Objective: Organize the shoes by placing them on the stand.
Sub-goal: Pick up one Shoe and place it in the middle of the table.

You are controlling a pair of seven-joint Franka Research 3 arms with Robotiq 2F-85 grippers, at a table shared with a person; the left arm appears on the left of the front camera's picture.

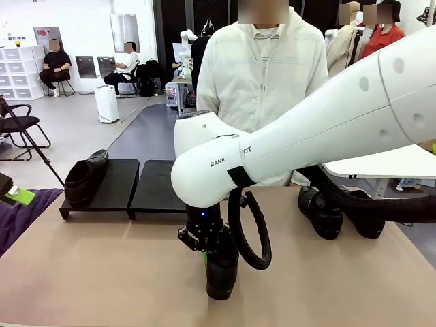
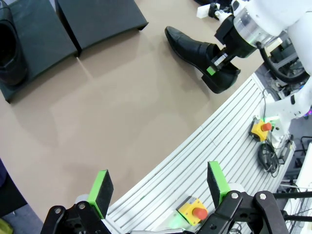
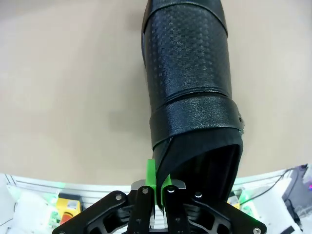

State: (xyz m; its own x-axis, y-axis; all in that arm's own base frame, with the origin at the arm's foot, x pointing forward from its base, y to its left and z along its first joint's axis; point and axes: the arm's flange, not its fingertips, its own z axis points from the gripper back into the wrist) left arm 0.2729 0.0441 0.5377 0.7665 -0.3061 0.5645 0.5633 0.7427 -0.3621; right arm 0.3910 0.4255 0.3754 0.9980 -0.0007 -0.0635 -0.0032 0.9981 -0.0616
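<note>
**A:** What sits nearest?

**B:** The right arm comes in from the right and crosses the middle, with its wrist turned straight down. The right pincer (image 1: 205, 253) (image 3: 158, 178) is pinched narrow on the opening rim of a black glossy leather loafer (image 1: 222, 274) (image 3: 187, 73) with a strap across the top. The toe points away from the fingers. The loafer is low over the beige table (image 1: 95, 272). I cannot tell whether its sole touches.

**A:** And the left arm?

**B:** It hangs above the table's near edge. The left pincer (image 2: 158, 187) stands wide, its green pads well apart with nothing between them.

**A:** Farther back?

**B:** The low black two-panel stand (image 1: 158, 185) (image 2: 100, 19) is at the far left of the table. A second loafer (image 1: 85, 179) (image 2: 10, 56) lies on its left panel. Two more loafers (image 1: 320, 212) (image 1: 366, 216) stand on the table at the far right, just beside each other. They are partly behind the arm's black hose (image 1: 248, 235).

**A:** Beyond that?

**B:** A person in a cream jacket (image 1: 259, 75) stands at the far edge, behind the arm.
</note>
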